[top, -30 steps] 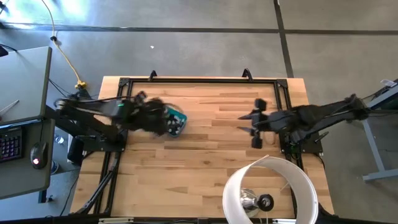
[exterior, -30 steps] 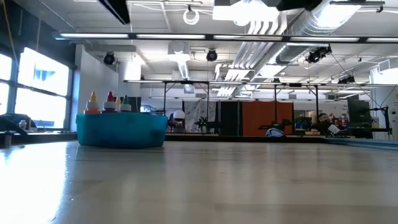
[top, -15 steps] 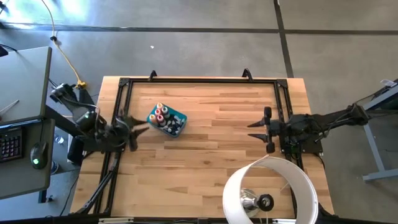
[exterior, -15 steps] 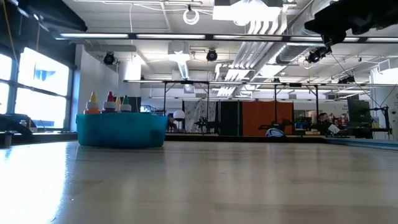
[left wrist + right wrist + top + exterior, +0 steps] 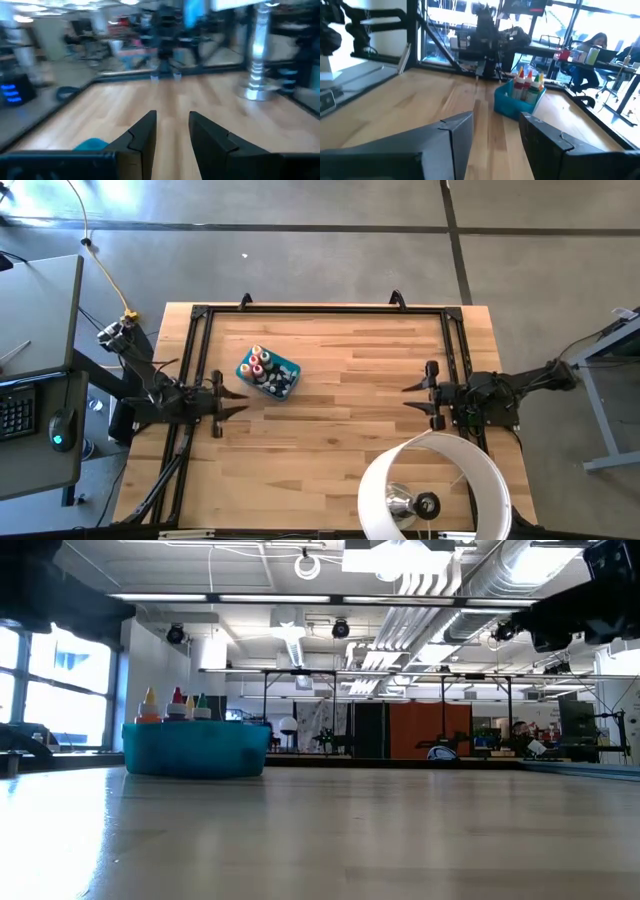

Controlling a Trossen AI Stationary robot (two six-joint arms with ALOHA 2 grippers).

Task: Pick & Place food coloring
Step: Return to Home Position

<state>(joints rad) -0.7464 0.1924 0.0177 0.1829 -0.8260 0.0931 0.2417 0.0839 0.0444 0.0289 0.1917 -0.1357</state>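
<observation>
The food coloring bottles (image 5: pixel 262 367) stand upright, caps up, inside a teal bin (image 5: pixel 284 370) that rests on the wooden table left of centre. They also show in the low view as bottles (image 5: pixel 175 704) in the bin (image 5: pixel 195 750), and in the right wrist view as bottles (image 5: pixel 528 82). My left gripper (image 5: pixel 238 402) hangs level near the table's left edge, a little nearer than the bin, open and holding nothing (image 5: pixel 172 122). My right gripper (image 5: pixel 407 395) hangs level near the right edge, open and holding nothing (image 5: pixel 495 120), pointing across the table toward the bin.
A black frame rail (image 5: pixel 320 310) runs around the tabletop. A white lamp shade (image 5: pixel 435 485) covers the near right corner. Bare wood lies between the two grippers. A person (image 5: pixel 597 42) sits beyond the table in the right wrist view.
My left gripper has drawn back from over the bin toward the table's left edge, sunk, and tipped up to point level. My right gripper has drawn back toward the right edge and sunk. The bin and bottles have stayed in place.
</observation>
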